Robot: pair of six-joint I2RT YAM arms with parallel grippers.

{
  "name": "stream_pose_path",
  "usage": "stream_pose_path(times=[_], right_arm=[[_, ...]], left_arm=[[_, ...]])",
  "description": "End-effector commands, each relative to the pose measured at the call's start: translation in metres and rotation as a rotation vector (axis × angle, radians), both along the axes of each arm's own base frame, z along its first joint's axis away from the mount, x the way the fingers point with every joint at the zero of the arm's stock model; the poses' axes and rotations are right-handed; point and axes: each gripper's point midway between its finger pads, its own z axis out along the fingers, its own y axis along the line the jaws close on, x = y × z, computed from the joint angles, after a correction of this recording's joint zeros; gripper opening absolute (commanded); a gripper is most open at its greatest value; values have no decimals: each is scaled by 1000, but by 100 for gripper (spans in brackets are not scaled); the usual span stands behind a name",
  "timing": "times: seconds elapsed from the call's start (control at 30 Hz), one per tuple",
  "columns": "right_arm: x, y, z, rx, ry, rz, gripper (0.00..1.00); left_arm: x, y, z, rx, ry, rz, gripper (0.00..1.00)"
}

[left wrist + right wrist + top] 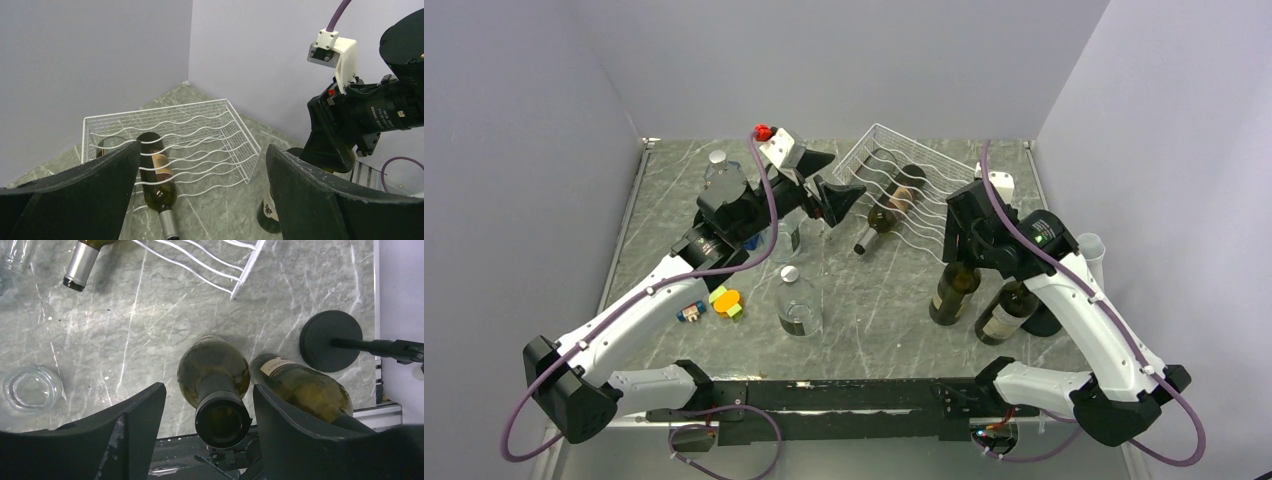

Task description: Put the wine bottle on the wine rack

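Though upright, glossy dark-glass wine bottle (pixel 214 371)

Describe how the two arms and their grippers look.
Left arm and right arm: white shells, black joints and bases, a purple cable looping along each. Left gripper and right gripper: broad black wedge-shaped fingers, with a white camera block at the wrist.

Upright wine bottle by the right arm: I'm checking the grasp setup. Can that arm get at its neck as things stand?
Probably yes. The upright wine bottle has its mouth between the right arm's fingers, with gaps either side; only a second bottle crowds one finger.
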Motion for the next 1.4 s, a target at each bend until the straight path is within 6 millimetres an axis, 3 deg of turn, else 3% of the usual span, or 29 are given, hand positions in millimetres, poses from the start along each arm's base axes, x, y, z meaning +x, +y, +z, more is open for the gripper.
stream_pose_path(times=[0.0, 0.1, 0.17, 0.33, 0.4, 0.43, 0.6, 0.8, 1.2, 1.37], right_arm=[[-5, 2, -4, 30, 18, -15, 68], [-4, 4, -7, 33, 27, -13, 65], [-3, 3, -7, 29, 26, -18, 56], [1, 2, 1, 27, 7, -30, 20], [3, 2, 10, 39, -28, -25, 4], [7, 6, 17, 58, -60, -6, 0], [19, 32, 56, 187, -185, 118, 0], [25, 58, 112, 308, -291, 231, 0], [23, 130, 193, 663, -369, 450, 0], [24, 144, 219, 751, -423, 495, 0]], left_arm=[[-8, 2, 31, -58, -68, -15, 99], [-8, 2, 29, -45, -74, -17, 99], [-8, 1, 28, -36, -81, -23, 99], [-11, -3, 23, -16, -94, -49, 99], [-20, -9, 19, 8, -109, -114, 99], [-26, -13, 16, 34, -129, -155, 99], [-52, -30, -5, 88, -135, -355, 99], [-76, -30, -2, 138, -112, -469, 99], [-75, -43, -36, 197, 48, -546, 99], [-86, -42, -56, 224, 99, -593, 99]])
